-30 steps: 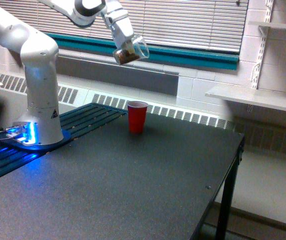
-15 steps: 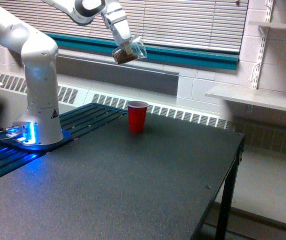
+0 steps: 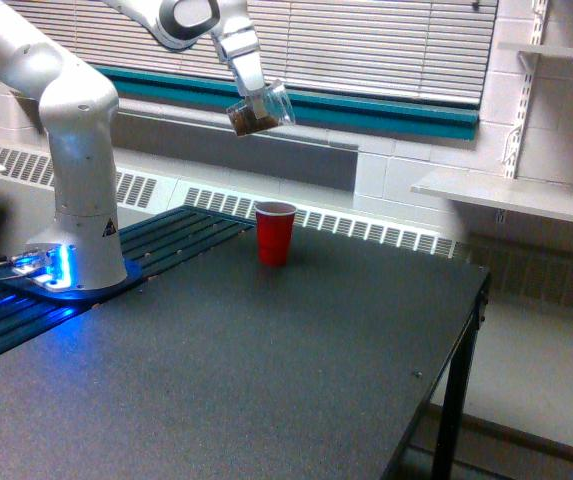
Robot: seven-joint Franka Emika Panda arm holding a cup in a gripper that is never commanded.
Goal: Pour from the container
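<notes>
The white gripper (image 3: 256,100) is clamped on the clear plastic cup (image 3: 263,108), holding it high in the air in front of the window blinds (image 3: 366,45). The cup is tilted, its mouth turned toward the exterior view's right and slightly up, with dark brown material gathered in its lower end next to the fingers. Well below the gripper and a little toward the exterior view's right, a red plastic cup (image 3: 275,233) stands upright on the dark table (image 3: 266,380), apart from the held cup. The arm's white base (image 3: 81,200) stands farther to the exterior view's left.
</notes>
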